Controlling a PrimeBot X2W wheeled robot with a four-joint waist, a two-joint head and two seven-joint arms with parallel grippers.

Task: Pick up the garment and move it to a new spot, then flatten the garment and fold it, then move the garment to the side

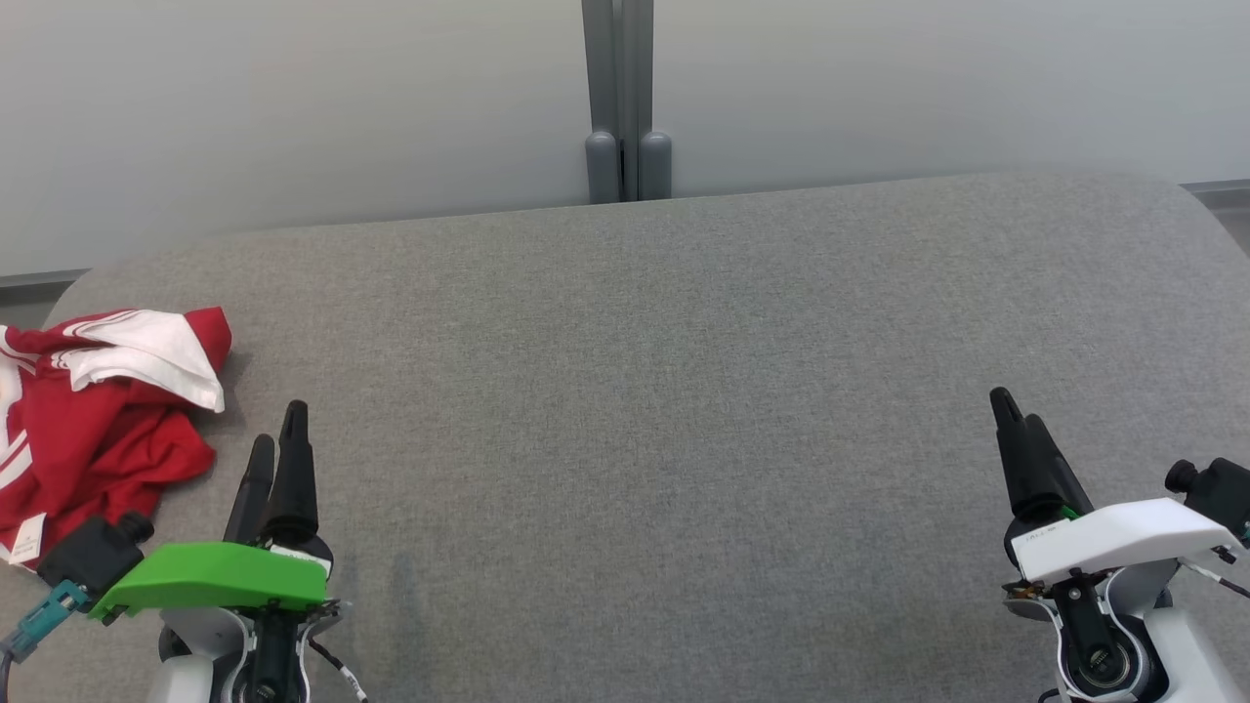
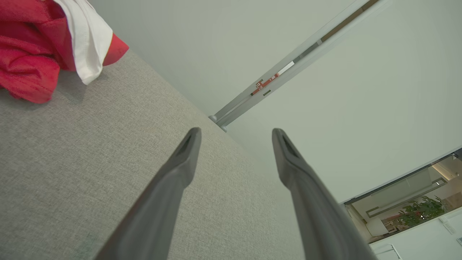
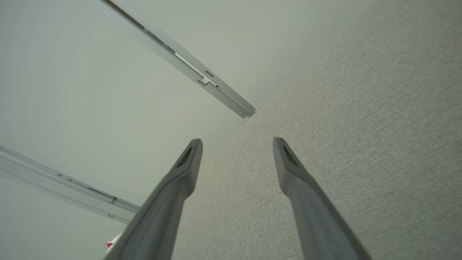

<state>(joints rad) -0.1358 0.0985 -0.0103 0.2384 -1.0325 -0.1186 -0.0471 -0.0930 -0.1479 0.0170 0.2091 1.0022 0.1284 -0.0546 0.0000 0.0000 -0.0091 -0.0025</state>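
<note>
A big grey table (image 1: pixel 635 439) with a soft cloth top sits in front of the robot. The garment (image 1: pixel 98 420) lies on the far left side of the table, close to the left edge. It is red with white parts and white stripes. It is bunched up in a heap, not flat. A white part lies folded over the top of the red. A small white tag (image 1: pixel 24 537) sticks out at its near end.

The left gripper (image 1: pixel 277 425) is at the lower left of the head view, just beside the garment, on its right side. It is not touching the garment. It has a green cover (image 1: pixel 220 576) behind its fingers. In the left wrist view its two dark fingers (image 2: pixel 173 180) stand wide apart, with nothing between them. They point over the grey table top. The garment is up in the top left corner of that view.

The right gripper (image 1: pixel 1014 408) is at the lower right of the head view, well apart from the garment. It has a white cover (image 1: pixel 1113 537) behind its fingers. In the right wrist view its jaws also stand wide apart and hold nothing. The grey table top is under them.

Behind the table is a pale wall (image 1: pixel 293 117). A grey post (image 1: pixel 625 98) runs up the wall, at the middle of the table's far edge.
</note>
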